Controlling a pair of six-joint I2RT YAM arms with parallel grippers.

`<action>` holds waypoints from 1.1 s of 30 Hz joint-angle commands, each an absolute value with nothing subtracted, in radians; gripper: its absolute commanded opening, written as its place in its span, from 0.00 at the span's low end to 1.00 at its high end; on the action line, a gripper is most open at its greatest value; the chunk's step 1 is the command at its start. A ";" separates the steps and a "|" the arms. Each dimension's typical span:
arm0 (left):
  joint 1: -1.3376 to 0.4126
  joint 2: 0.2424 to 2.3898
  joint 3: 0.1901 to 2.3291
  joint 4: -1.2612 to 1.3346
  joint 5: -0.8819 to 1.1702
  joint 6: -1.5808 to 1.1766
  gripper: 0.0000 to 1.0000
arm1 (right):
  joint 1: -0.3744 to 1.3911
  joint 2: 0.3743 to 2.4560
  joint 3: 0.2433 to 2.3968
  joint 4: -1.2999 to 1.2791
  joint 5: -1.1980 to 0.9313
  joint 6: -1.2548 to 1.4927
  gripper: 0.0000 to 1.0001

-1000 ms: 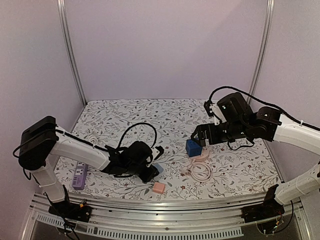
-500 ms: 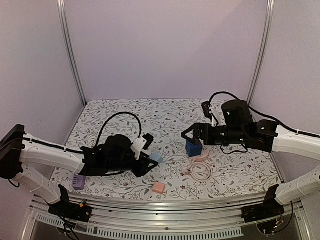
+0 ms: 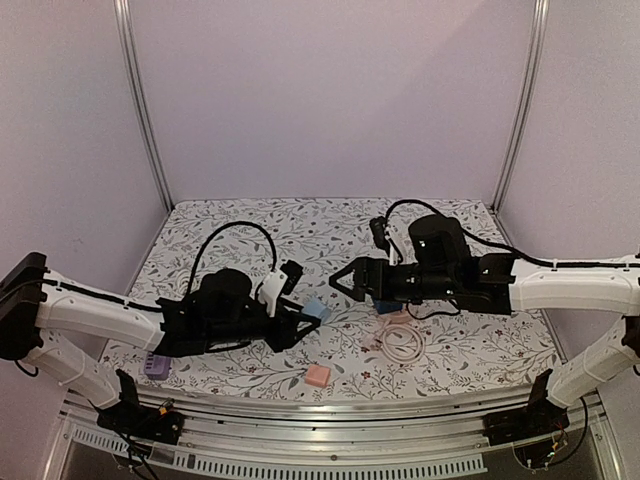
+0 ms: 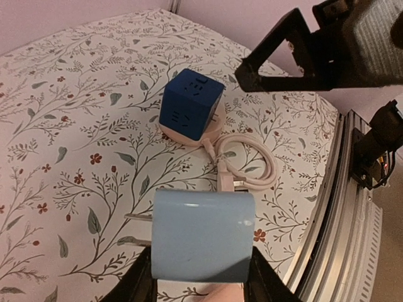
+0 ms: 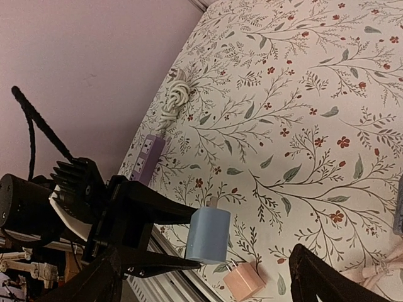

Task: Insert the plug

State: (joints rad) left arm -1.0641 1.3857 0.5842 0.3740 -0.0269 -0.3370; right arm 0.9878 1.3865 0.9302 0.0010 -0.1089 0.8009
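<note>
Left gripper (image 4: 200,282) clamped on light-blue plug (image 4: 203,236), left of blue cube socket (image 4: 191,104). Right gripper (image 3: 341,284) spread wide, empty, also left of cube, probably raised above it.

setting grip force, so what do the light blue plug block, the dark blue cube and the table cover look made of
Light blue rounded plug block: likely hard plastic, satin; smooth even faces, soft sheen. Dark blue cube socket: probably matte moulded plastic; crisp edges, recessed slots. Floral table cover: printed cloth or vinyl, lying flat without glare; cannot tell which.
</note>
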 commanded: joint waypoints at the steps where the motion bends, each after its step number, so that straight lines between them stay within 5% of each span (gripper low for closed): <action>1: -1.080 1.393 0.587 0.420 -0.009 -0.343 0.16 | 1.000 1.455 0.969 0.056 -0.132 0.837 0.90; 22: -1.099 1.419 0.593 0.464 -0.062 -0.356 0.12 | 1.029 1.597 1.005 0.085 -0.183 0.905 0.73; 33: -1.140 1.438 0.597 0.507 -0.201 -0.369 0.11 | 1.031 1.620 0.977 0.148 -0.219 0.949 0.56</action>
